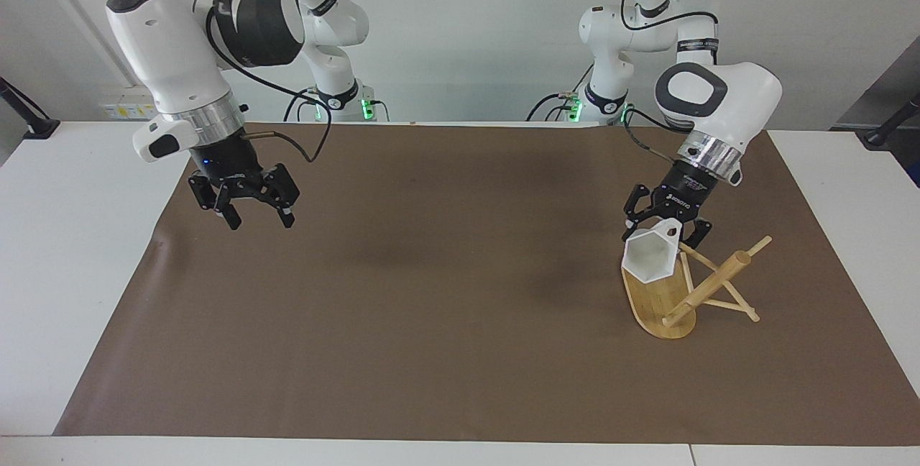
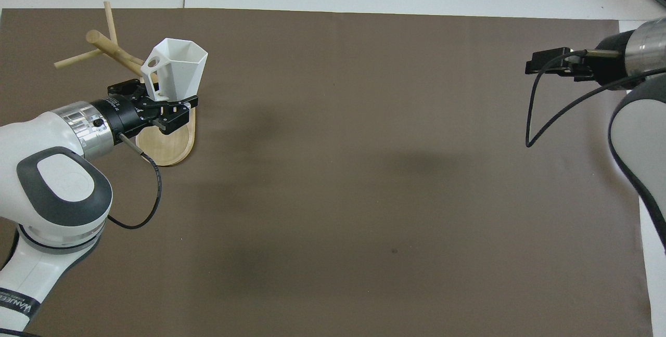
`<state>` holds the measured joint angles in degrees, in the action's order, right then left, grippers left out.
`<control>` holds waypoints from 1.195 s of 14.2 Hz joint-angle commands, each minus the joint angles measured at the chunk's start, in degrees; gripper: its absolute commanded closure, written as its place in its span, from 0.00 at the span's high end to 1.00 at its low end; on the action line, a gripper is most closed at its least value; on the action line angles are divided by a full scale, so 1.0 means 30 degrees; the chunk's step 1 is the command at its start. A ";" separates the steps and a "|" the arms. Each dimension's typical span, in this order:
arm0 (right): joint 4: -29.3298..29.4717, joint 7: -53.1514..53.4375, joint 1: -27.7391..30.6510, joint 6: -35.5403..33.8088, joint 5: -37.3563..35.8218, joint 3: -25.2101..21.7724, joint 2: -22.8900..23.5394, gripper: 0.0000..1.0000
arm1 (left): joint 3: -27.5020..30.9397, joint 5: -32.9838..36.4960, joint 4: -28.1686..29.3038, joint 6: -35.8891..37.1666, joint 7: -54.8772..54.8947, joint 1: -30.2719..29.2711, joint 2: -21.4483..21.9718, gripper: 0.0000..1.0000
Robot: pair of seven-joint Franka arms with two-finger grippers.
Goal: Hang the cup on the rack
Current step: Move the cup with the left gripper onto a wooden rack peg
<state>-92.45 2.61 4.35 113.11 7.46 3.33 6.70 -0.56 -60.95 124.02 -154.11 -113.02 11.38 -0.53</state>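
Note:
The white faceted cup (image 1: 649, 257) hangs tilted in the air, its open mouth turned up and away from the robots. My left gripper (image 1: 667, 230) holds it by its body. The cup is over the oval base (image 1: 658, 304) of the bamboo rack (image 1: 708, 285), close beside the post and its thin pegs; I cannot tell whether it touches them. From overhead the cup (image 2: 177, 69) covers part of the rack (image 2: 112, 48), whose base (image 2: 169, 147) shows under the left gripper (image 2: 156, 104). My right gripper (image 1: 260, 221) hangs open and empty over the mat toward the right arm's end.
A brown mat (image 1: 445, 293) covers most of the white table (image 1: 72, 236). The rack stands on it toward the left arm's end. A black cable (image 2: 541, 103) loops from the right wrist.

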 commanded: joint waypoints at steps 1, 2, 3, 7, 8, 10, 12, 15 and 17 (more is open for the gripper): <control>-0.0502 -0.1420 0.0102 -0.0932 -0.0289 -0.0899 -0.0709 1.00 | 0.0128 0.0306 -0.0147 -0.0545 -0.0530 0.0278 -0.0293 0.00; -0.0502 -0.1657 0.0102 -0.1342 -0.0289 -0.1107 -0.0739 1.00 | 0.0157 0.0306 -0.0176 -0.0545 -0.0501 0.0336 -0.0323 0.00; -0.0502 -0.1601 0.0102 -0.1810 -0.0376 -0.1283 -0.0826 1.00 | 0.0158 0.0306 -0.0147 -0.0545 -0.0414 0.0307 -0.0323 0.00; -0.0443 -0.1688 0.0102 -0.3100 -0.1139 -0.1898 -0.0944 1.00 | 0.0158 0.0306 -0.0177 -0.0953 -0.0384 0.0307 -0.0381 0.00; -0.0443 -0.1689 0.0102 -0.3539 -0.1139 -0.1958 -0.0973 1.00 | 0.0158 0.0306 -0.0205 -0.1013 -0.0355 0.0278 -0.0410 0.00; -0.0356 -0.1572 0.0102 -0.4564 -0.1139 -0.1959 -0.1032 1.00 | 0.0158 0.0306 -0.0438 -0.1101 -0.0472 0.0161 -0.0673 0.00; -0.0238 -0.1484 0.0073 -0.5560 -0.1168 -0.1959 -0.1090 1.00 | 0.0158 0.0306 -0.0469 -0.1159 -0.0414 0.0160 -0.0762 0.00; -0.0092 -0.1366 0.0043 -0.6587 -0.1430 -0.1843 -0.1324 1.00 | 0.0158 0.0306 -0.0644 -0.1189 -0.0384 0.0043 -0.0966 0.00; 0.0229 -0.1134 -0.0073 -0.7290 -0.2394 -0.1521 -0.1442 1.00 | 0.0158 0.0306 -0.0703 -0.1276 -0.0442 0.0014 -0.1026 0.00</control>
<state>-92.21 -1.49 4.14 93.36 3.10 -2.36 3.40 -0.15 -60.95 123.30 -156.86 -113.11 11.52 -2.46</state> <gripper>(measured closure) 0.000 0.291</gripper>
